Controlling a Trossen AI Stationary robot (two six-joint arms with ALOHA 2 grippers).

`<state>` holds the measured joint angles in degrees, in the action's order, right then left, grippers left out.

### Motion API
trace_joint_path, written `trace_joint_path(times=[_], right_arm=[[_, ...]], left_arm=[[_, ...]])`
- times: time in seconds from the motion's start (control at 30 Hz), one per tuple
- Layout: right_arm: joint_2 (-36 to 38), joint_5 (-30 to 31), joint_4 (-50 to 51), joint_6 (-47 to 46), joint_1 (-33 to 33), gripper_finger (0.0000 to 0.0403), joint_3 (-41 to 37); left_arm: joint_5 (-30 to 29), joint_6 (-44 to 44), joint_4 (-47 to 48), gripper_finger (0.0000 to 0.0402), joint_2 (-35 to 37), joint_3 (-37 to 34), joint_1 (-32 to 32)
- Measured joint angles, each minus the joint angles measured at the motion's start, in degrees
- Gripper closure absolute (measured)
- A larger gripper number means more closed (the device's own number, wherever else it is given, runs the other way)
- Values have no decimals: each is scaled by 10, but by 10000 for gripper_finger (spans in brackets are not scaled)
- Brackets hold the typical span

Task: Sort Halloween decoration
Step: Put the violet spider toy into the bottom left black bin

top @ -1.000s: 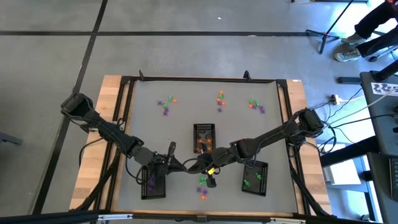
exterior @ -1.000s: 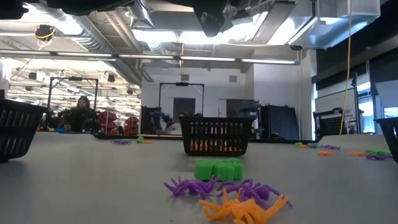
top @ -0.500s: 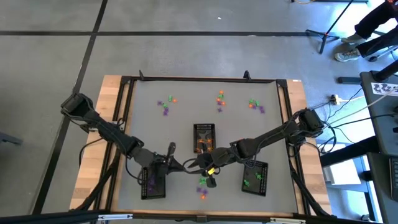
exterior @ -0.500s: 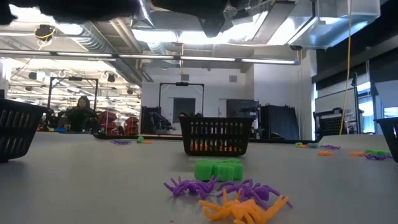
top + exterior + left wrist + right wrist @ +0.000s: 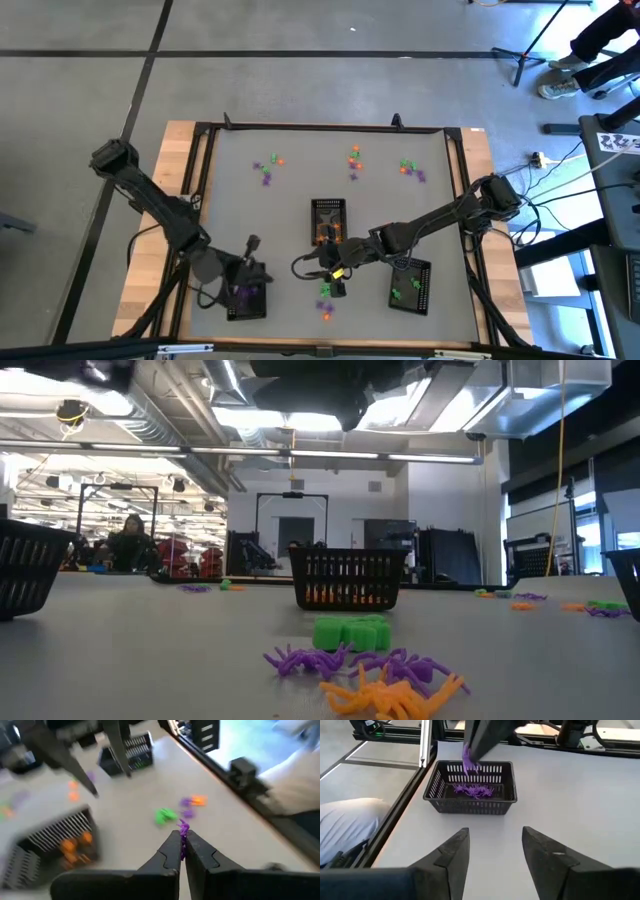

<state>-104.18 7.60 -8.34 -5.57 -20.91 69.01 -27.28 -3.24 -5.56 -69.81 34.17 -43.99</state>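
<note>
My left gripper [image 5: 258, 272] is shut on a purple trinket [image 5: 183, 831] and hangs over the left black tray [image 5: 470, 787], which holds purple trinkets. My right gripper [image 5: 495, 852] stands open with nothing between its fingers, above the table just near of the centre tray [image 5: 328, 220], which holds orange pieces. Loose green [image 5: 350, 632], purple [image 5: 350, 660] and orange [image 5: 395, 695] trinkets lie on the table close to the near edge, below the right gripper. My left gripper pinches the purple trinket [image 5: 182, 834] between its two fingertips, and part of it sticks out past them. The fingers slant downward. The trinket is lifted clear and, in the right wrist view, hangs [image 5: 466, 757] above the left tray's far rim.
The right tray [image 5: 410, 288] holds green pieces. Three small clusters of trinkets lie along the far side [image 5: 268, 168], [image 5: 354, 160], [image 5: 412, 170]. A black frame [image 5: 330, 128] borders the grey tabletop. People stand in the room beyond the table.
My left gripper has swung from the table's middle, close to my right gripper, toward the left edge and now stands over the left tray. It rolled on the way and carried the purple trinket along. The right arm has stayed where it was.
</note>
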Motion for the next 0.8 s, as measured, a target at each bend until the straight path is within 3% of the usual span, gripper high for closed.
trace_joint_path(times=[0.1,0.23,0.43,0.8], right_arm=[[0,4,-12,7,0,222,0],[0,5,-22,16,0,222,1],[0,22,-26,16,1,222,1],[0,35,-25,28,1,222,1]], left_arm=[[43,-103,47,401,15,0,-29],[85,-130,103,401,12,0,-68],[-24,-106,145,401,12,0,-91],[-22,-101,194,401,12,0,-90]])
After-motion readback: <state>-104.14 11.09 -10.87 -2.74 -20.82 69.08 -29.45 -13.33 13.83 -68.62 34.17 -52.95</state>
